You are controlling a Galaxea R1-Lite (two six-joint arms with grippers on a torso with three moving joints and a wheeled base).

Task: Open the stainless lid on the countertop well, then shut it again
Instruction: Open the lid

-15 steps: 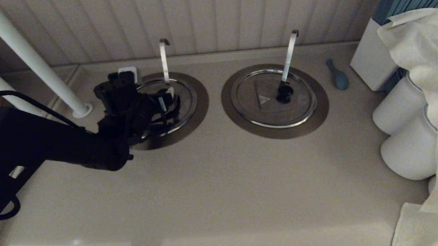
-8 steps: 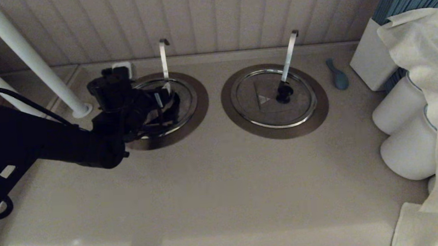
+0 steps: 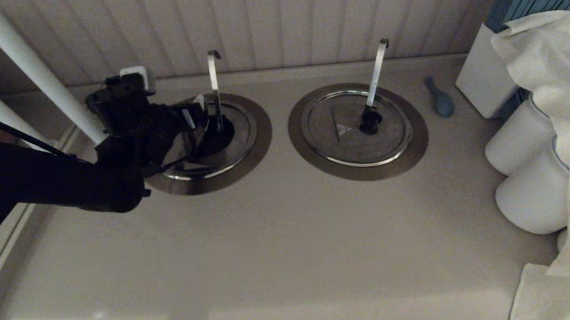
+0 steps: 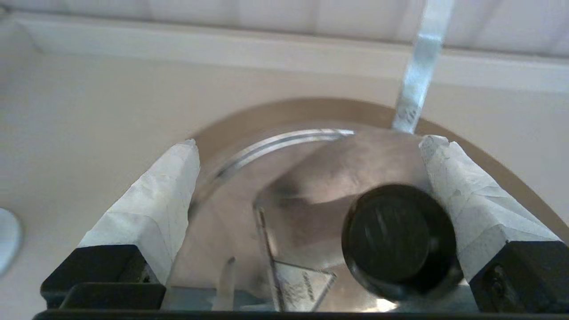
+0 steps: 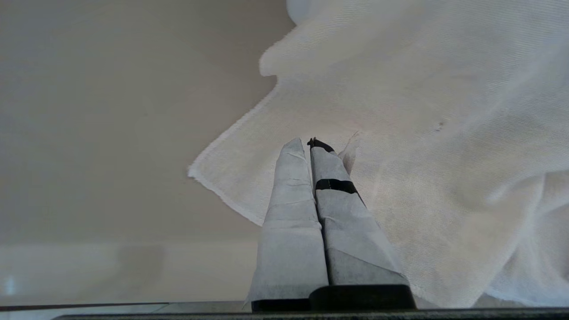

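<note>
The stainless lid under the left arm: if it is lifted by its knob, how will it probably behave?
The stainless lid looks like rigid brushed steel, so it should not flex. A crease across it suggests that one section may fold up rather than the whole disc. The rounded black knob, off-centre between the open left hand, might slip.

The stainless lid (image 4: 311, 178), a round brushed-steel disc with a shiny raised rim, lay on the countertop well (image 3: 258, 132) with its knob-side section tilted up. Its black knob (image 4: 400, 240) sat between the spread jaws, close against one. A pale triangular mark (image 4: 302, 284) lay nearer the jaws' base.
</note>
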